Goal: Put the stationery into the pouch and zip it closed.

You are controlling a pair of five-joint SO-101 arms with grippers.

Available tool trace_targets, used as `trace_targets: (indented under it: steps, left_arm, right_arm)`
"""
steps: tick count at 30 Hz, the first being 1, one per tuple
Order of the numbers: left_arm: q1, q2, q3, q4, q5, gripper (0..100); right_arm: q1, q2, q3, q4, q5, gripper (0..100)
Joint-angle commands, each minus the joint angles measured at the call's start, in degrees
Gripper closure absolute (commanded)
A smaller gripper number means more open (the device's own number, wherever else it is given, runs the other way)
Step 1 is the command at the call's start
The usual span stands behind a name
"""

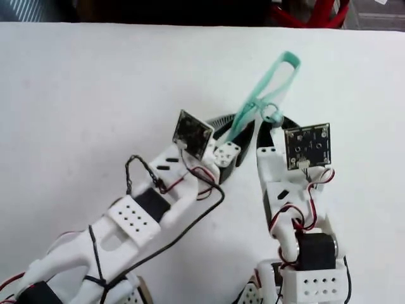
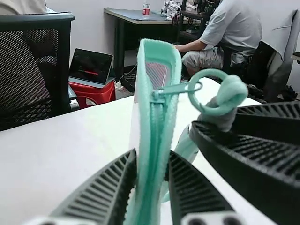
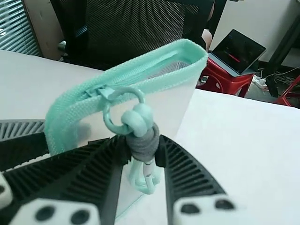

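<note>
White surface [image 1: 76, 95], both arms over its middle. Mint pouch [image 1: 264, 88] stands on edge, zip side up, long axis running away from the arms; whether it touches the surface cannot be told. The left jaws are clamped on the pouch's near end, with the zip seam [image 2: 152, 140] rising straight out between them. The right jaws, just beside them, are clamped on the grey-wrapped cord [image 3: 143, 140] of the pull. The ring [image 3: 123, 108] sits just past the right jaws, linked to the slider [image 2: 158, 94] partway along the zip.

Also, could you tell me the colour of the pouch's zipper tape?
Mint green zipper tape, clearest in the left wrist view.
</note>
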Motion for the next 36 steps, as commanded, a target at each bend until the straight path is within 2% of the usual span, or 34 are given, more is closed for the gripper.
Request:
trace_targets:
  steps: [1,5,8,10,15,20,24,29,36]
  left_arm:
    - [0.5,2.1,-5.6,0.3,-0.6,90]
    - [0.2,8.1,-8.8,0.3,-0.7,90]
    - [-0.4,10.6,-10.2,0.3,-0.7,95]
    - [-0.5,10.7,-10.4,0.3,-0.7,98]
    - [-1.3,10.7,-10.2,0.5,-1.1,98]
    - [-1.8,10.2,-7.5,0.8,-6.9,98]
    - [-0.3,4.8,-2.0,1.0,-9.6,98]
    - [0.8,-8.0,1.7,9.8,-11.1,98]
    - [0.7,-22.7,2.0,25.6,-11.2,98]
  right_arm:
    - [-0.7,-0.9,-0.7,0.7,0.4,97.9]
    - [-0.7,-0.6,-0.6,0.5,0.4,97.9]
    - [-0.7,-0.9,-0.6,0.7,0.4,97.9]
    - [-0.7,-0.9,-0.4,0.7,0.4,97.9]
    - [0.7,-1.0,-1.1,0.4,0.4,97.9]
    - [7.2,-0.6,-9.1,0.3,0.4,97.9]
    - [8.7,-0.4,-13.5,-3.4,1.0,97.9]
    - [8.7,-0.4,-13.4,-10.5,4.7,97.9]
    - [8.9,0.4,-13.3,-12.0,9.2,97.9]
